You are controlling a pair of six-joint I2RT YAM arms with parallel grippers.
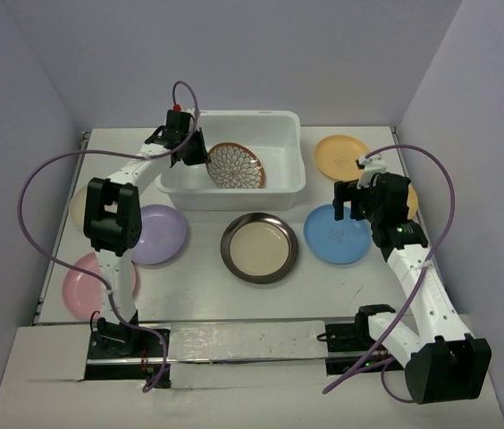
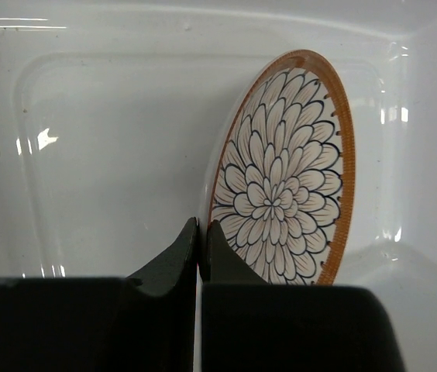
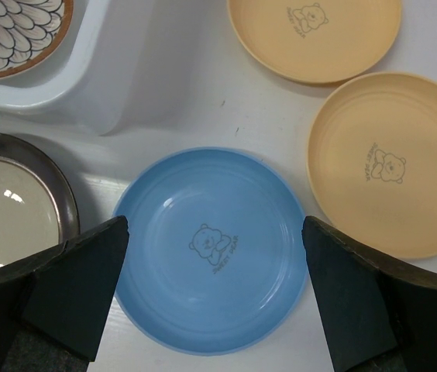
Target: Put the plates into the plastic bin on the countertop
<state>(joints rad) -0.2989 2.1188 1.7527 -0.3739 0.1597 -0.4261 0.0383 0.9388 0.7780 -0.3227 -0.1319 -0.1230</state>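
The white plastic bin (image 1: 234,198) stands at the back middle of the countertop (image 1: 198,290). My left gripper (image 1: 194,152) is inside it, shut on the rim of the brown petal-pattern plate (image 1: 236,166), which stands tilted on edge. In the left wrist view the gripper (image 2: 201,232) pinches the plate (image 2: 284,178) above the bin floor (image 2: 110,155). My right gripper (image 1: 352,204) is open and empty above the blue plate (image 1: 332,237). In the right wrist view the gripper (image 3: 212,229) straddles the blue plate (image 3: 211,302).
The metal plate (image 1: 259,248) lies in front of the bin. Lavender (image 1: 158,234), pink (image 1: 82,284) and cream (image 1: 78,207) plates lie at left. Two yellow-orange plates (image 3: 315,35) (image 3: 389,163) lie at right, one partly behind my right arm. Lilac walls surround.
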